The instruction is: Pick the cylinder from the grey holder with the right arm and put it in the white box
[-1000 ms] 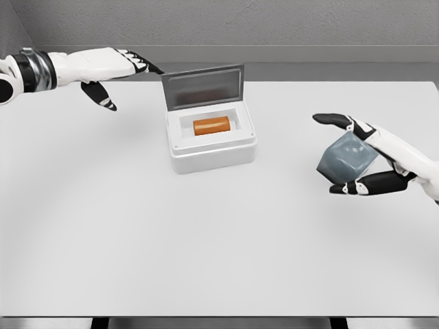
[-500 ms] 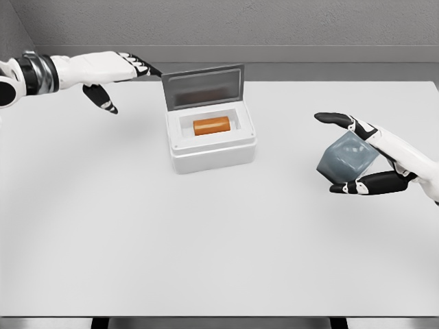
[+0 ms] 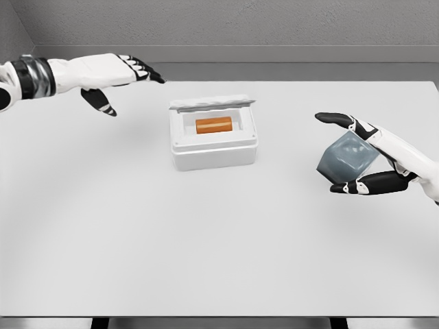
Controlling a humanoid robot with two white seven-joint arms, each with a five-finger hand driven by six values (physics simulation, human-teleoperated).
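Head view: right hand [image 3: 374, 156] around grey holder [image 3: 346, 159].

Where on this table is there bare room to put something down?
The whole near half of the table, in front of the white box, is bare, as is the gap between the box and the right hand. It is tighter around the grey holder.

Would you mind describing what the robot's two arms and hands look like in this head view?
Both arms are glossy white shells. The left hand has black fingertips and dark knuckle joints, and its forearm carries a black and silver wrist band. The right hand is likewise white, with black finger segments. No cables or markings are visible.
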